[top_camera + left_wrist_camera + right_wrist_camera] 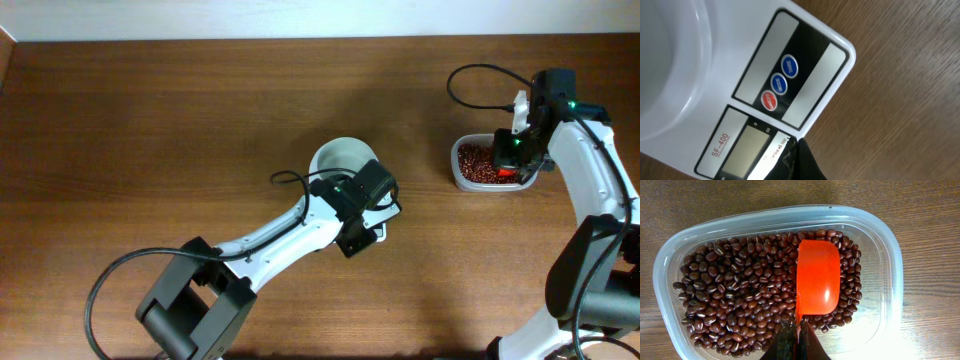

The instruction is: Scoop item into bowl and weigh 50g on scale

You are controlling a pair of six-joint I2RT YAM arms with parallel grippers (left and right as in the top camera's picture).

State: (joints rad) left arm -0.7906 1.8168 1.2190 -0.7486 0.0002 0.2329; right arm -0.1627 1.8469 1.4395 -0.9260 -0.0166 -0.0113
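The white bowl (338, 157) stands on the white scale (378, 234), which my left arm mostly hides from overhead. In the left wrist view the scale (790, 75) shows its grey display, one red and two blue buttons, with the bowl (665, 75) at the left. My left gripper (356, 238) is shut, its tip (797, 150) at the scale's front edge beside the display. My right gripper (510, 165) is shut on the handle of an orange scoop (817, 277) that lies hollow-side down on the red-brown beans (740, 295).
The beans sit in a clear rounded plastic tub (890, 255) at the right of the wooden table (150, 130), also seen overhead (462, 178). Black cables loop near both arms. The table's far edge meets a pale wall.
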